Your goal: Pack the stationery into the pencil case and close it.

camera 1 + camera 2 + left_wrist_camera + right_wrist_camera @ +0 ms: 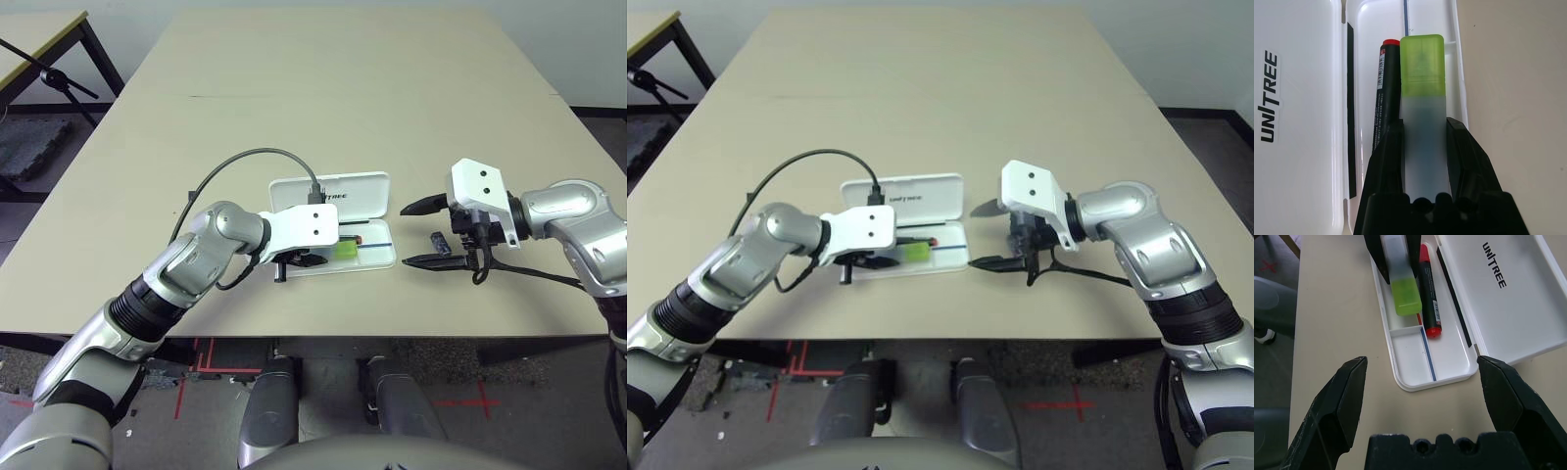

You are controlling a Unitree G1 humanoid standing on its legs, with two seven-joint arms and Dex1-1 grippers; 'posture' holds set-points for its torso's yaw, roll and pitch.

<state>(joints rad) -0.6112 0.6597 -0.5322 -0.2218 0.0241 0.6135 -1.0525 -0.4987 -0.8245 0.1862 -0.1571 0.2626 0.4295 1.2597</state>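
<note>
The white pencil case lies open mid-table, its lid flat on the far side with the UNITREE lettering up. A red marker rests in the tray. My left gripper is shut on the pale highlighter with the lime-green cap, held low over the tray alongside the marker; whether it touches the tray I cannot tell. Just right of the case, my right gripper stands wide open with its fingertips toward the case. A tiny dark block lies on the table between its fingers.
The tray's right compartment with the blue line holds nothing. A black cable loops over my left wrist. A black stand and a second table are off the far left. The table's front edge runs close below both grippers.
</note>
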